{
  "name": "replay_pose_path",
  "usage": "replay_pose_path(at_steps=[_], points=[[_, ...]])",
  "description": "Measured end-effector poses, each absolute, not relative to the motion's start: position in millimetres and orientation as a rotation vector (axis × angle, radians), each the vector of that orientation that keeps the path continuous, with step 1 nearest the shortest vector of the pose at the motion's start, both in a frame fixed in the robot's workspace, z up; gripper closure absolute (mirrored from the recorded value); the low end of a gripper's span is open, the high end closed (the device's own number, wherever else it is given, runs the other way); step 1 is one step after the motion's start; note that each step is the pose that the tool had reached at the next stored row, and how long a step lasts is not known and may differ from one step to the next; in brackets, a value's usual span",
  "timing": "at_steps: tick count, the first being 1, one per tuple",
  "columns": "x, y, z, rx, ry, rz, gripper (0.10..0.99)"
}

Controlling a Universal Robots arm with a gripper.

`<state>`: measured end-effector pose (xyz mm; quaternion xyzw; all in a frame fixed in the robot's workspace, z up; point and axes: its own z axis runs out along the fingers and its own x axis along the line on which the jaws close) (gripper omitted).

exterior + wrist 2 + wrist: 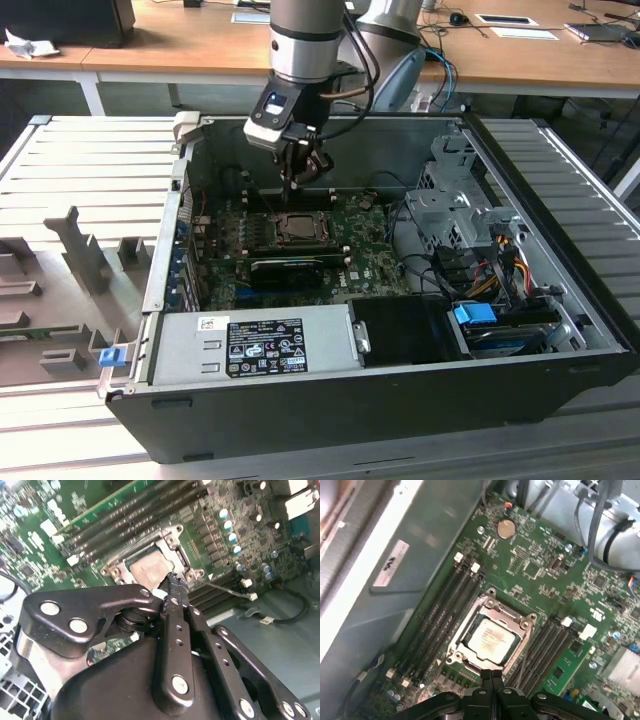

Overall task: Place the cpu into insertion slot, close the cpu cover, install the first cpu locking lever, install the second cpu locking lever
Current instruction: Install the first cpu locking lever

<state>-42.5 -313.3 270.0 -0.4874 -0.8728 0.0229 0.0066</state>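
Lying flat in the insertion slot [489,596], the cpu [490,637] is framed on every edge by the lowered cpu cover [519,639]. Memory slots [437,615] flank it on both sides. The gripper [492,674], fingers pressed together and empty, hangs at the cover's edge.

Tool [292,187] vertical, jaws together.

The cpu [490,638] is pale silver-grey, framed by the silver cpu cover [509,611] on a green motherboard [540,575] dotted with white markings. The gripper [491,674] is black with silver screws. The grey power supply [180,345] carries a black label [265,347]. At the exterior view's near left is a blue clip [110,355].
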Motion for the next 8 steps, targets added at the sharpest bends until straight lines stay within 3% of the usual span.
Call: replay_pose_path(at_steps=[8], points=[[-41.7,-313.3,268.5,-1.348,-2.857,0.036,0.980]])
